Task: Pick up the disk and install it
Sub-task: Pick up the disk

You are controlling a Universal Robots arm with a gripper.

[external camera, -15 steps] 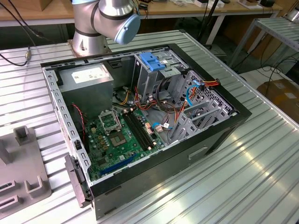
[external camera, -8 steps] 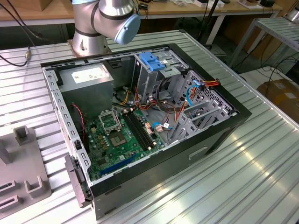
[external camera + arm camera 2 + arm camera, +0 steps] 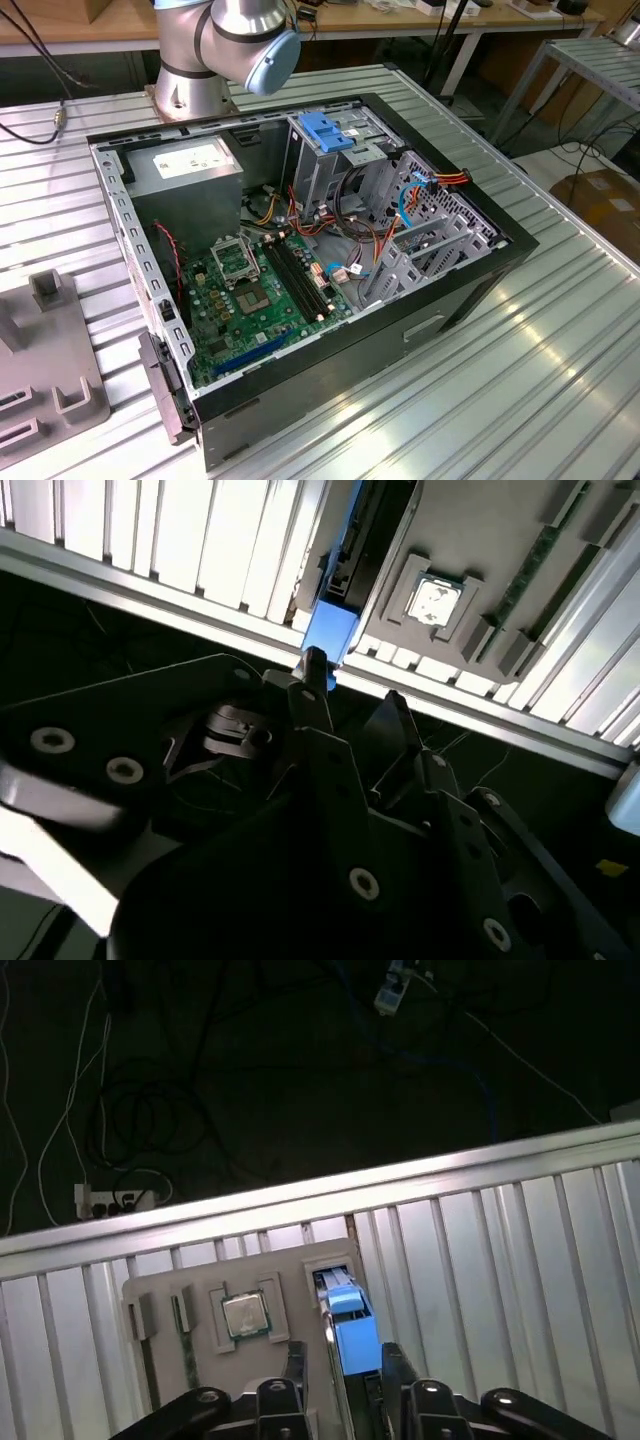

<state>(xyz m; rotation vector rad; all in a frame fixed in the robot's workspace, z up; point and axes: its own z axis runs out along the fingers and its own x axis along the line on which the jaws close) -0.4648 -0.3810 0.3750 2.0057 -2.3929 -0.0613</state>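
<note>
On the grey fixture [image 3: 290,1278], one disk [image 3: 355,1335] stands; one claw [image 3: 343,1350] is slightly open, seemingly straddling it.

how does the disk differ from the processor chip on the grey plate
The disk stands on edge in a slot; the processor chip lies flat in a recess. The disk shows bright blue plastic; the chip is silver. Both sit in the same grey plate.

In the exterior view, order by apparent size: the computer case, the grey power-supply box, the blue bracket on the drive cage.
Largest: computer case.
Middle: power-supply box.
Smallest: blue bracket.
The differences are plain.
</note>
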